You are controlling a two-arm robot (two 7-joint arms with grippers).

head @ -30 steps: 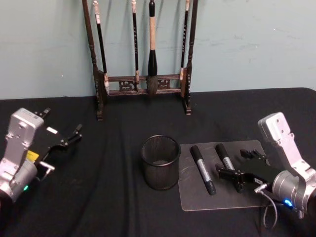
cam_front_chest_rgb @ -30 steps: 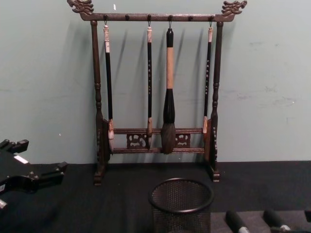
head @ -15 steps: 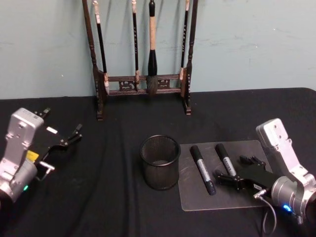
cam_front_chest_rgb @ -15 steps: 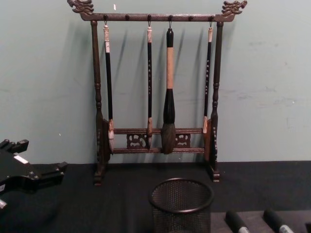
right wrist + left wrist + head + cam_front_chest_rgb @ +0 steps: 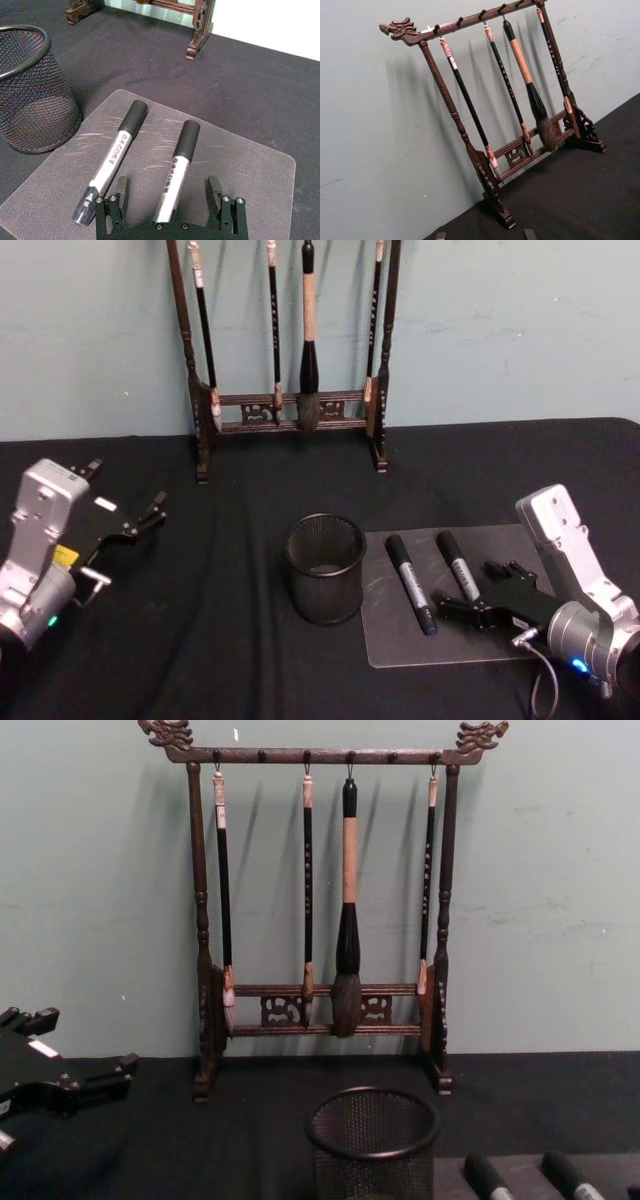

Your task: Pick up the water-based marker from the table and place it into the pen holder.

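While the left gripper point(image 5: 125, 495) sits parked at the left of the table point(image 5: 230, 640) with jaws spread, the right gripper point(image 5: 467, 587) is at the approach step. Its jaws stand spread on either side of the near end of the right marker point(image 5: 177, 160), not pinching it. This marker lies on a grey mat point(image 5: 400, 640) beside a second marker point(image 5: 410, 582), right of the pen holder point(image 5: 325, 570). Next move, as judged: lower, close on the barrel, lift clear.

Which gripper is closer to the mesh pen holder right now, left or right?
Right. The right gripper is open around the near end of a marker on the grey mat, just right of the pen holder. The left gripper sits open, farther off at the left of the table.
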